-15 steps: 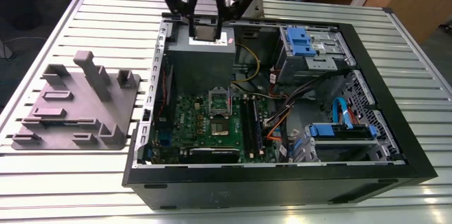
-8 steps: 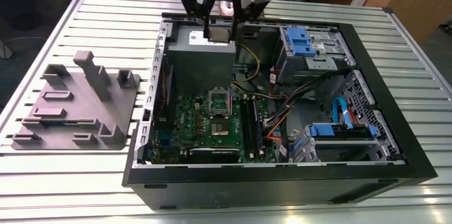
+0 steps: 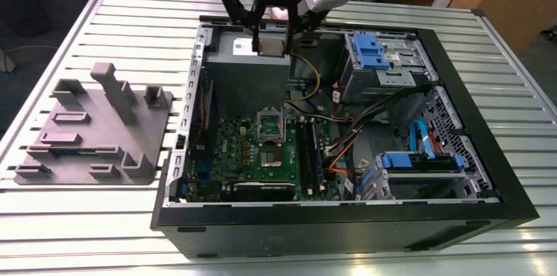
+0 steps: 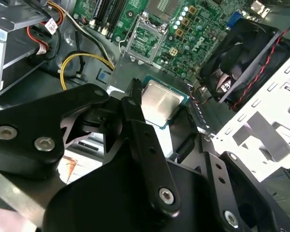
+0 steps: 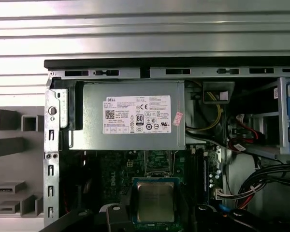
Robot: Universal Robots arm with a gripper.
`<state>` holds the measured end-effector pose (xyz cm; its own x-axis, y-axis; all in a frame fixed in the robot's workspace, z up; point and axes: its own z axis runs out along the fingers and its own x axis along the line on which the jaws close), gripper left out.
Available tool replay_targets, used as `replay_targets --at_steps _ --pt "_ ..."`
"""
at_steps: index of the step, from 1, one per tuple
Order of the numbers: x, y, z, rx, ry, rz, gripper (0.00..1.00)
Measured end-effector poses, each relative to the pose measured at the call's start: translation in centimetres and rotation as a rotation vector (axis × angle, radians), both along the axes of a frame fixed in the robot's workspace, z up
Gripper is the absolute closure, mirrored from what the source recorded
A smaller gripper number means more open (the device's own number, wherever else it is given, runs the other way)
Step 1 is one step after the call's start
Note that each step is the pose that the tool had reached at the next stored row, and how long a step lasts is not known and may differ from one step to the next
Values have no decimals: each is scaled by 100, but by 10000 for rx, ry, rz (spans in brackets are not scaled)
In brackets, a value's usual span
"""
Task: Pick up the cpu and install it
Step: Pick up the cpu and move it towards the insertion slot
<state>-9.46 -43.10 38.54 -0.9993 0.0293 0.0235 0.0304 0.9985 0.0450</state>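
Silver-grey metal marks the cpu (image 3: 271, 46) in the exterior view. It is pinched flat between the two black fingers of the gripper (image 3: 272, 41), which hangs high over the grey power supply (image 3: 248, 70) at the far end of the open computer case (image 3: 348, 224). The dark square socket (image 3: 272, 156) sits on the green motherboard (image 3: 235, 145), well apart from the chip: deeper in the case, nearer the camera, and almost straight in line with it.

In the second wrist view the cpu (image 4: 160, 102) lies level with its metal top toward the camera, and a finger (image 4: 135, 121) presses on each of two opposite edges. The motherboard (image 4: 183, 34) lies beyond it, with a black fan (image 4: 241, 58) off to one side.

In the first wrist view the cpu (image 5: 155, 201) hangs over the board just past the power supply (image 5: 130, 116), its edges square with the case walls. As I judge it, chip and socket already agree in heading and differ only in place and height
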Motion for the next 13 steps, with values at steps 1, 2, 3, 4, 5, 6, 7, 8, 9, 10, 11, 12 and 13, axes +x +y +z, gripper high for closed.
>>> replay_targets --at_steps 1,2,3,4,5,6,7,8,9,10,11,12,13 --pt "0 -5 -12 1 -5 0 53" --pt "0 -12 -25 2 -10 1 53" --pt "0 -22 -36 2 -12 1 53" --pt "0 -35 -46 4 -13 1 53" --pt "1 -49 -57 10 -16 2 53" --pt "1 -65 -69 16 -18 1 53" --pt "1 -86 -83 20 -18 2 53" --pt "0 -105 -97 25 -19 1 53" --pt "0 -125 -111 31 -19 1 53" --pt "1 -145 -125 36 -18 1 53" --pt "1 -165 -140 40 -18 1 53" --pt "1 -187 -157 46 -18 1 53" --pt "1 -207 -175 51 -19 1 53"
